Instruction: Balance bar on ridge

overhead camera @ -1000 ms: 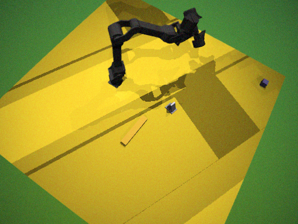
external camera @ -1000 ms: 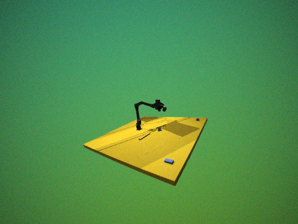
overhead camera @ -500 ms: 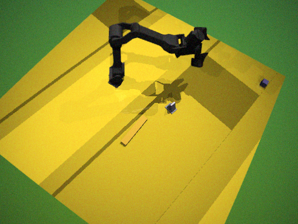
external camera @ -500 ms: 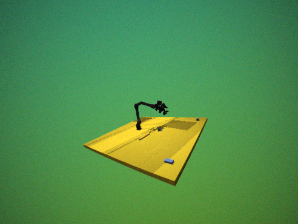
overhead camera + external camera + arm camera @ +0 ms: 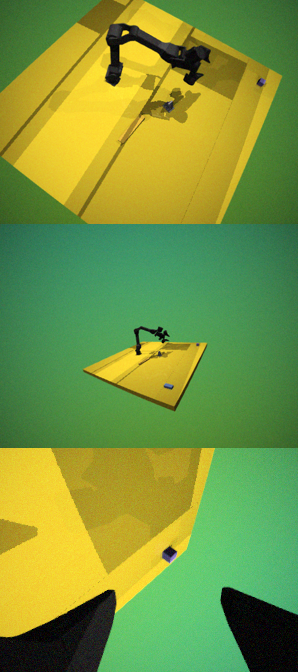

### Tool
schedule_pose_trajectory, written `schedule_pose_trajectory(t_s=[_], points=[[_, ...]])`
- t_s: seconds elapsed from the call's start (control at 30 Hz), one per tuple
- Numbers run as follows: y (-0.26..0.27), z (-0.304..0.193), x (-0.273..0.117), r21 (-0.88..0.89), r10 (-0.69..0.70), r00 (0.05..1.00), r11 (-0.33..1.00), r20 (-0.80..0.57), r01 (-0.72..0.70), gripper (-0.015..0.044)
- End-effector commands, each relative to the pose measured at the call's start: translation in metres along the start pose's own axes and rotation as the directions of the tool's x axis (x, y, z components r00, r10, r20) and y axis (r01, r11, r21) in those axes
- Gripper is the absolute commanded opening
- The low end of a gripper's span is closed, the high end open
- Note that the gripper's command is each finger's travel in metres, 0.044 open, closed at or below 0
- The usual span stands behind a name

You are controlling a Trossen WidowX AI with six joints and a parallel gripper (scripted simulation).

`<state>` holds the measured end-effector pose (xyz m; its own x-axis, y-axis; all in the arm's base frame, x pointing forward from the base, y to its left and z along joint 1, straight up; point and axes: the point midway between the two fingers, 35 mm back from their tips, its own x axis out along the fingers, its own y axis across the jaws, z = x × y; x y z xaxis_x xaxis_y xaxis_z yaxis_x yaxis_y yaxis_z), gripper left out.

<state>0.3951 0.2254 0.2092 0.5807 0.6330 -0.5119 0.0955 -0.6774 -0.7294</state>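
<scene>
The orange-tan bar (image 5: 131,130) (image 5: 144,361) lies flat on the yellow table (image 5: 169,169) (image 5: 130,375), apart from the ridge. The small grey ridge (image 5: 169,106) (image 5: 159,353) stands on the table beyond the bar's far end, with nothing on it. My gripper (image 5: 206,68) (image 5: 168,338) (image 5: 168,595) is open and empty, high above the table, up and to the right of the ridge in the top view. In the wrist view only the two dark fingers frame the table's edge and the green ground; neither bar nor ridge shows there.
A small purple cube (image 5: 261,82) (image 5: 197,344) (image 5: 170,554) sits near the table's far right corner. A blue block (image 5: 168,386) lies near the front corner in the exterior view. Dark bands and arm shadows cross the table.
</scene>
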Motion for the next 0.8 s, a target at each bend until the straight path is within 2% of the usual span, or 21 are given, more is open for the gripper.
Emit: schedule_pose_trajectory(t_s=[0.0, 0.43, 0.77], points=[[0.024, -0.018, -0.008, 0.064, 0.072, 0.997, 0.996, -0.030, -0.070, 0.0315], [0.104, -0.057, -0.045, 0.260, 0.289, 0.954, 0.930, -0.076, -0.261, 0.0315], [0.164, -0.076, -0.083, 0.432, 0.454, 0.888, 0.816, -0.070, -0.383, 0.0315]])
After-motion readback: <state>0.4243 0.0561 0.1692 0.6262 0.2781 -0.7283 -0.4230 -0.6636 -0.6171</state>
